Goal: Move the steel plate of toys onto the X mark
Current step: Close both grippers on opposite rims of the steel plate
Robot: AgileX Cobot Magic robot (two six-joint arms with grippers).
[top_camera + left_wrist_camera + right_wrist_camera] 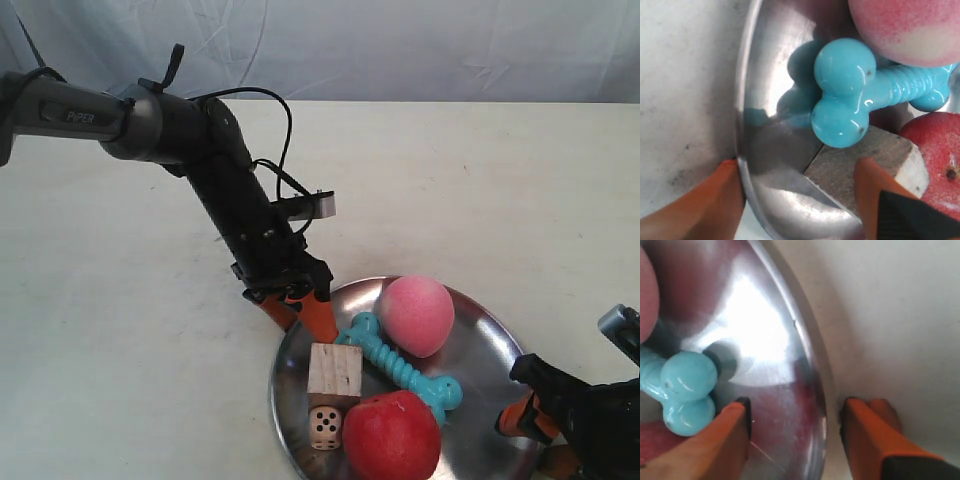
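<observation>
The steel plate (482, 350) lies at the table's near edge, holding a pink ball (415, 315), a red apple (392, 437), a turquoise bone (400, 365), a wooden cube (334, 370) and a small die (324, 427). My left gripper (303, 318) is open astride the plate's rim (747, 125): one orange finger outside, the other inside over the cube (875, 160). My right gripper (540, 440) is open astride the opposite rim (812, 370), with one finger over the plate floor near the bone's end (687, 390). No X mark shows in any view.
The cream tabletop (450, 180) stretches behind and to both sides of the plate. A pale cloth backdrop (400, 45) closes the far edge. The left arm's cable (285, 130) loops above its forearm.
</observation>
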